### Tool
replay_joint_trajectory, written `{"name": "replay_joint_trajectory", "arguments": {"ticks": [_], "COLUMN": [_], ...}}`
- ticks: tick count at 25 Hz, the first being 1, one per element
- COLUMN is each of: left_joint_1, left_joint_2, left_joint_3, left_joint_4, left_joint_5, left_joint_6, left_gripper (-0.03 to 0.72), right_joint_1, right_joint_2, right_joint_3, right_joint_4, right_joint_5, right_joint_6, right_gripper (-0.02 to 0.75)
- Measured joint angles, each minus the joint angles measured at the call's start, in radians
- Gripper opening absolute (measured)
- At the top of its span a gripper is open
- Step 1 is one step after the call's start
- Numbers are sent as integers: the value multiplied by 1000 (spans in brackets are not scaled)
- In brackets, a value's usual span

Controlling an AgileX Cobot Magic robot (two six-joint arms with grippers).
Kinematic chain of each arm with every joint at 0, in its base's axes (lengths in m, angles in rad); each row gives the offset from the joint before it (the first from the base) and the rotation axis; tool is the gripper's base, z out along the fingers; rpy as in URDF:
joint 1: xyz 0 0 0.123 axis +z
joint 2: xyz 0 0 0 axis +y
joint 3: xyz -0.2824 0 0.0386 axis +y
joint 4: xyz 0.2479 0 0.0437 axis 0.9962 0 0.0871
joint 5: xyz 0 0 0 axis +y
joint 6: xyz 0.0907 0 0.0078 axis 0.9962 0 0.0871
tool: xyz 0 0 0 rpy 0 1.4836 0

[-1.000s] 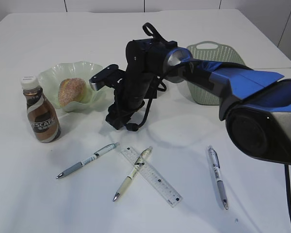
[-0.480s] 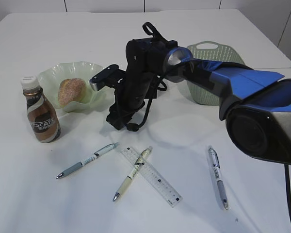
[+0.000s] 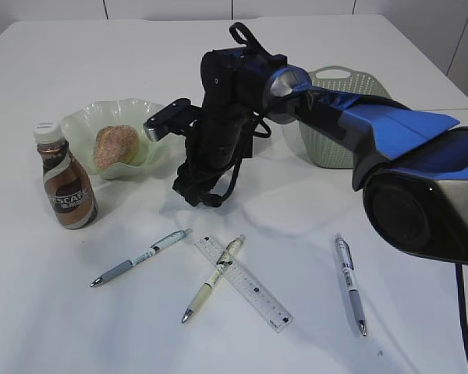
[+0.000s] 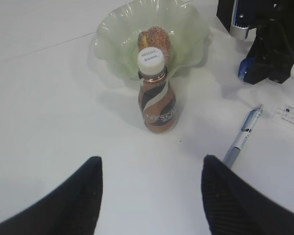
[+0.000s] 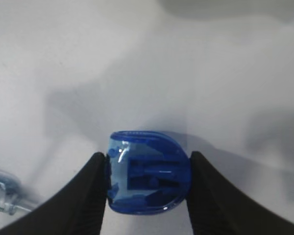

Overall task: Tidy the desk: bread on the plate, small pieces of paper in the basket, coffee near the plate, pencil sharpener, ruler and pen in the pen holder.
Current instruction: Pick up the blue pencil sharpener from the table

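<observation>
My right gripper is shut on the blue pencil sharpener, just above the white table. In the exterior view this gripper points down right of the green plate, which holds the bread. The coffee bottle stands by the plate's front left. Three pens and a clear ruler lie in front. My left gripper is open and empty, short of the coffee bottle. The pen holder is partly hidden behind my right gripper; the paper pieces are out of view.
A pale green basket stands at the back right behind the right arm. In the left wrist view the right gripper's black body stands right of the plate, with a pen below it.
The right arm has risen a little and shifted slightly right, with the sharpener held in its jaws. Nothing else has moved.
</observation>
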Motion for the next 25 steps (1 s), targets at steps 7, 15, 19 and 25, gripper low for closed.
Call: {"name": "replay_joint_trajectory", "arguments": {"ticks": [7, 15, 19, 25], "left_joint_1": [0, 0, 0, 0], "left_joint_2": [0, 0, 0, 0], "left_joint_3": [0, 0, 0, 0], "left_joint_4": [0, 0, 0, 0], "left_joint_5": [0, 0, 0, 0], "left_joint_6": [0, 0, 0, 0], "left_gripper": [448, 448, 448, 448], "right_joint_1": [0, 0, 0, 0], "right_joint_2": [0, 0, -9, -54], "right_joint_3": [-7, -92, -99, -106], "right_joint_4": [-4, -6, -6, -19], "right_joint_5": [35, 38, 44, 52], "right_joint_6": [0, 47, 108, 188], "right_gripper": [374, 374, 374, 374]}}
